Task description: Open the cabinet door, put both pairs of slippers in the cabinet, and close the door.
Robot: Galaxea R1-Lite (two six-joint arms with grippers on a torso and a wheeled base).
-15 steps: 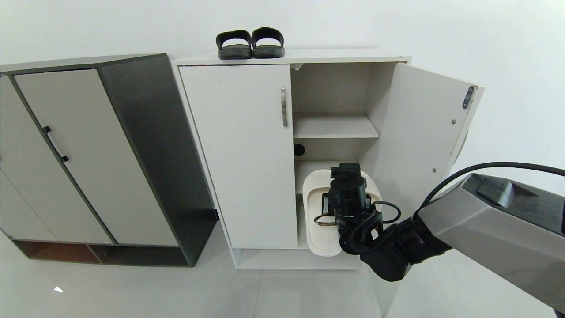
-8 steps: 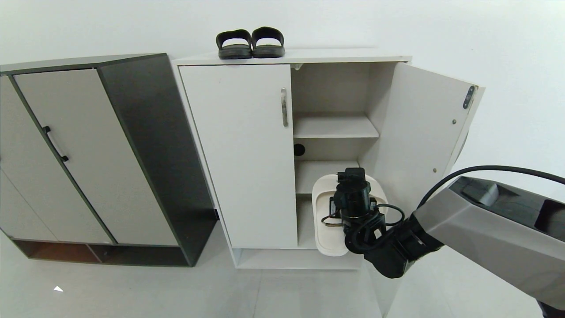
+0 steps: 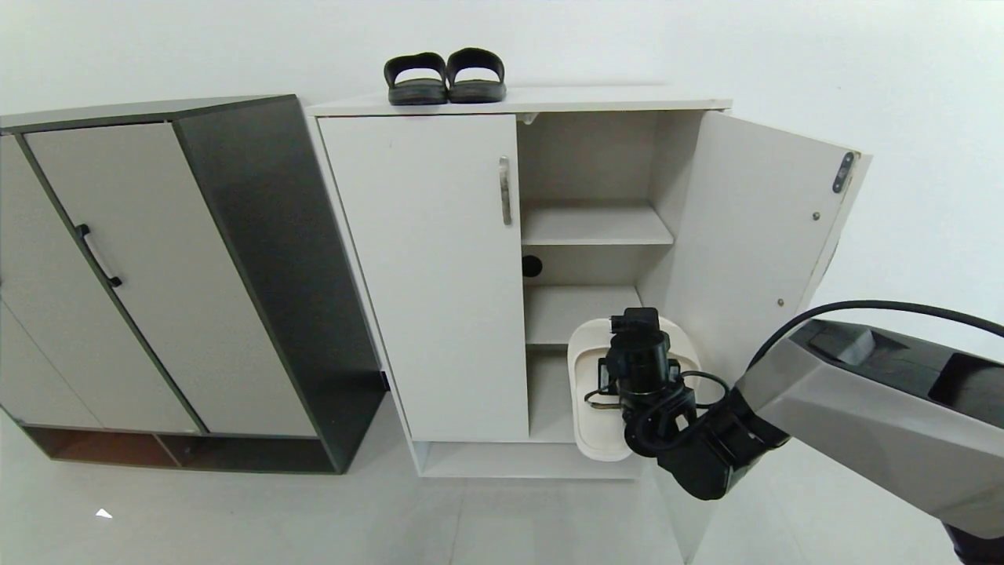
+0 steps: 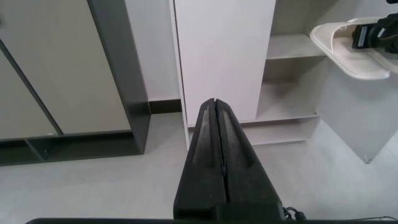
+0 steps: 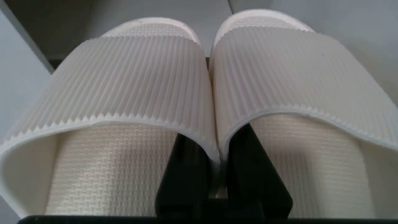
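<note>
A pair of white slippers [image 3: 590, 392] [image 5: 143, 81] hangs side by side in front of the white cabinet's [image 3: 518, 100] open right half, at the height of the lower shelves. My right gripper [image 3: 639, 369] [image 5: 214, 165] is shut on their two inner edges. In the left wrist view the white slippers [image 4: 348, 46] show near the open compartment. A pair of black slippers [image 3: 445, 77] stands on the cabinet's top. The right door [image 3: 753, 235] stands wide open; the left door [image 3: 431, 275] is closed. My left gripper [image 4: 214, 143] is shut on nothing, low above the floor before the cabinet.
A grey cabinet [image 3: 157, 275] with a dark frame and closed doors stands to the left of the white cabinet, with a gap between them. Inside the open half are an upper shelf [image 3: 592, 226], a middle shelf [image 3: 561, 310] and a bottom board. Pale floor lies in front.
My right arm has carried the white slippers to the right and a little lower in the head view. The open right door has swung slightly wider.
</note>
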